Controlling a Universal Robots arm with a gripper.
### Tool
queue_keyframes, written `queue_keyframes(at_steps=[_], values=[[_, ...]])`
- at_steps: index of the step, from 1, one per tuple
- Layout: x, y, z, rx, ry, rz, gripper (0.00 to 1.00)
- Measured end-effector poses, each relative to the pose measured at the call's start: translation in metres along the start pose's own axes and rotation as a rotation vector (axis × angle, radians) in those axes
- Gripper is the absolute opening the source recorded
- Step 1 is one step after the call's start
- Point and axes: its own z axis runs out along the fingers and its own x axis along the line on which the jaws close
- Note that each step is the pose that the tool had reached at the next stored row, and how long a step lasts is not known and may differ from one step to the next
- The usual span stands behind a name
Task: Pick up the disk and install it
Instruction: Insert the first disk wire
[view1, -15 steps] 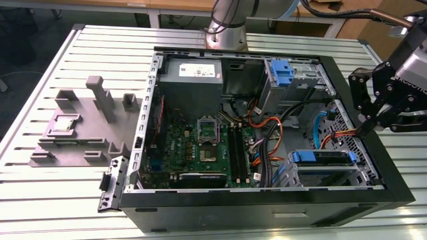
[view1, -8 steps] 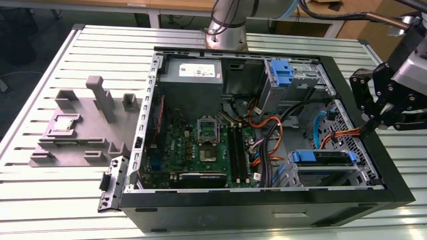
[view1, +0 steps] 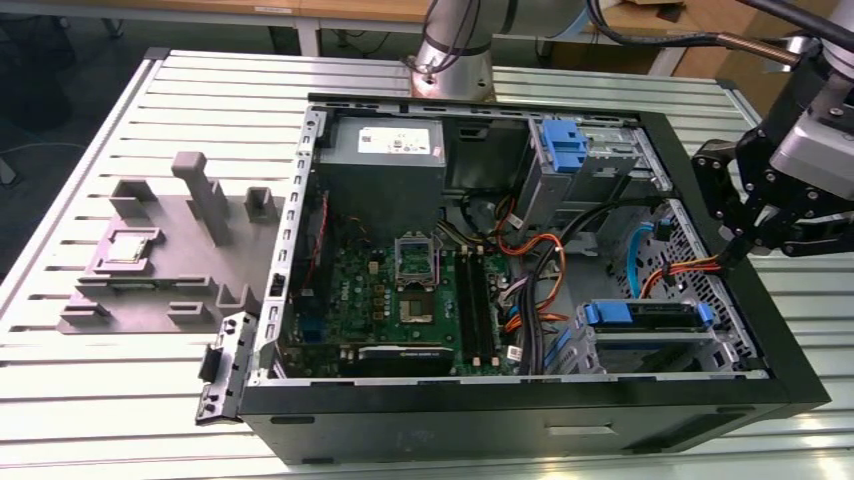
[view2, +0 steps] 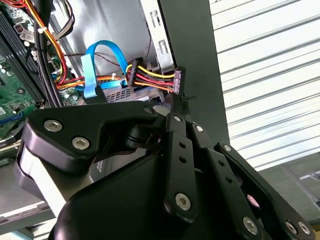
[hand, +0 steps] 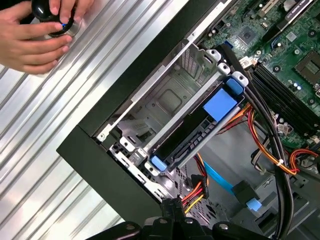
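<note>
End effector (view1: 787, 225) hangs at the open computer case's (view1: 787, 330) wall on the exterior view's right; its black fingers (view2: 182, 145) are closed on a connector (view2: 155, 75) with red, yellow and black wires. The disk (hand: 200, 127), with blue rails, sits seated in the metal drive cage (hand: 165, 100) inside the case, near the motherboard (view1: 400, 290). Two hands (hand: 37, 30) rest on a black knob on the slatted counter (hand: 60, 110).

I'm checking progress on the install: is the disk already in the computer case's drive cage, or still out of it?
In. The disk stands on edge in the metal drive cage inside the case, blue rails at both ends.
</note>
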Motion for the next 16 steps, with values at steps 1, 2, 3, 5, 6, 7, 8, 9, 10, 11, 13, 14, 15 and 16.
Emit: queue_keyframes(at_steps=[1,2,3,5,6,7,8,9,10,11,13,14,15,16], values=[[0.0000,0.0000,0.0000,0.0000,0.0000,0.000,0.10],[0.0000,0.0000,0.0000,0.0001,0.0000,0.000,0.10],[0.0000,0.0000,0.0000,0.0001,0.0000,0.000,0.10],[0.0000,0.0000,0.0000,0.0003,0.0000,-0.002,0.11],[-0.0001,0.0000,0.0001,0.0009,-0.0005,-0.008,0.11],[-0.0001,-0.0001,0.0002,0.0018,-0.0010,-0.018,0.11],[-0.0001,0.0000,0.0003,0.0032,-0.0018,-0.032,0.17],[-0.0001,0.0000,0.0006,0.0049,-0.0026,-0.047,0.17],[-0.0001,0.0000,0.0010,0.0068,-0.0034,-0.064,0.17],[-0.0002,0.0001,0.0013,0.0086,-0.0042,-0.080,0.17],[-0.0002,0.0001,0.0020,0.0109,-0.0046,-0.105,0.19],[-0.0003,0.0001,0.0024,0.0114,-0.0040,-0.116,0.24],[-0.0004,0.0001,0.0029,0.0113,-0.0022,-0.125,0.24],[-0.0005,0.0002,0.0034,0.0116,0.0022,-0.132,0.31]])
